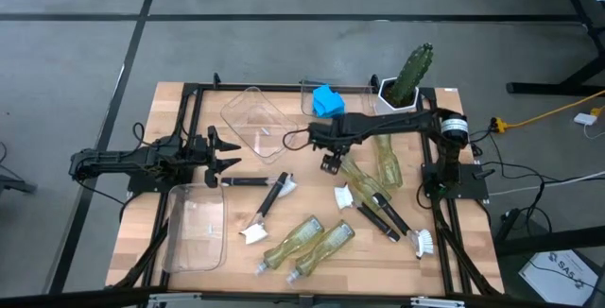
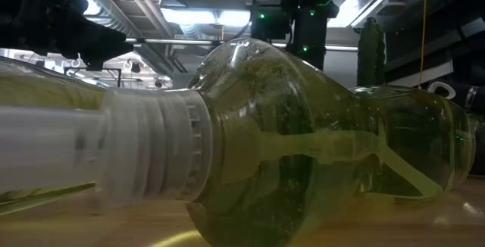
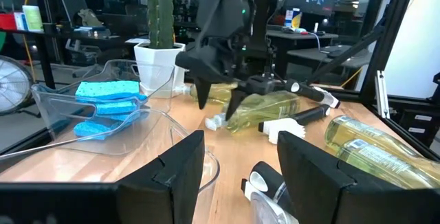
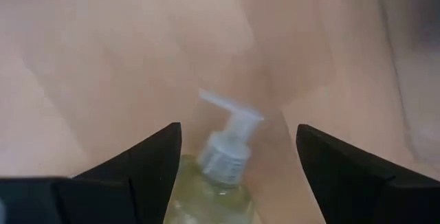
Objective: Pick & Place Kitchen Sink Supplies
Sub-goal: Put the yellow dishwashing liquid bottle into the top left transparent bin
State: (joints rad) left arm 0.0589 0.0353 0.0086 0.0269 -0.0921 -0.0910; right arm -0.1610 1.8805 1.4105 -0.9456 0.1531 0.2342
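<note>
My right gripper (image 1: 330,163) hangs open, pointing down over the pump head (image 4: 230,145) of a clear soap bottle (image 1: 359,181) that lies on its side mid-table; its fingers stand on either side of the pump without touching it. A second bottle (image 1: 386,162) lies beside that one, and two more (image 1: 307,240) lie near the front edge. Black-handled brushes (image 1: 272,196) (image 1: 383,215) lie flat on the wood. Blue sponges (image 1: 328,100) sit in a clear bin at the back. My left gripper (image 1: 223,153) waits open and level at the left.
A cactus in a white pot (image 1: 406,79) stands at the back right. One clear bin (image 1: 253,119) sits at the back centre, another (image 1: 197,228) at the front left. In the low view a soap bottle (image 2: 303,148) fills the foreground.
</note>
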